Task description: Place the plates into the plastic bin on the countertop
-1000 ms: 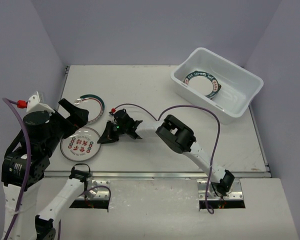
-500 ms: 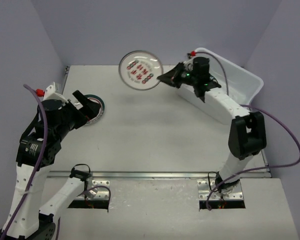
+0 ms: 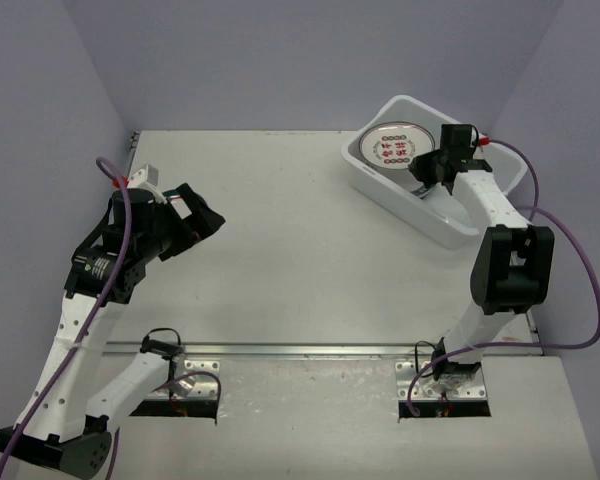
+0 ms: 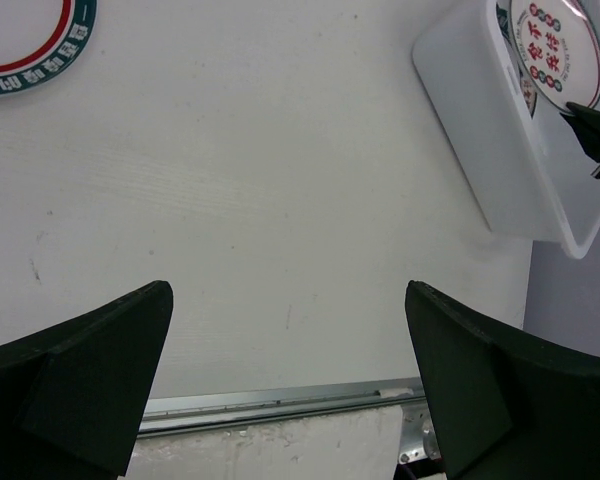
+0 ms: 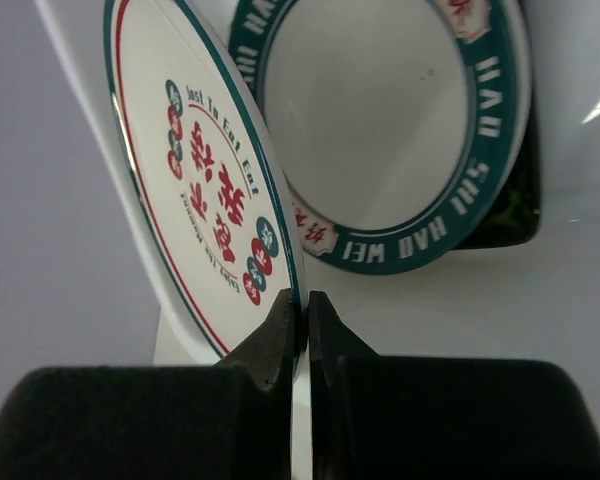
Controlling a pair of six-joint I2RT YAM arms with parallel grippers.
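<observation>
The right jaws clench a round plate [image 5: 210, 200] by its rim, on edge inside the far-right-corner plastic bin [image 3: 380, 190], likely to lay it down; the left jaws gape.

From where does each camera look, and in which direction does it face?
Top external: above and behind the arms, facing down on the countertop; both arms show.
Left wrist: on the left gripper, facing across the countertop toward the plastic bin; its open fingers show.
Right wrist: on the right gripper, inside the bin, facing a lettered plate that its fingers pinch.
Shared: top and left wrist both show the bin with a lettered plate inside.
</observation>
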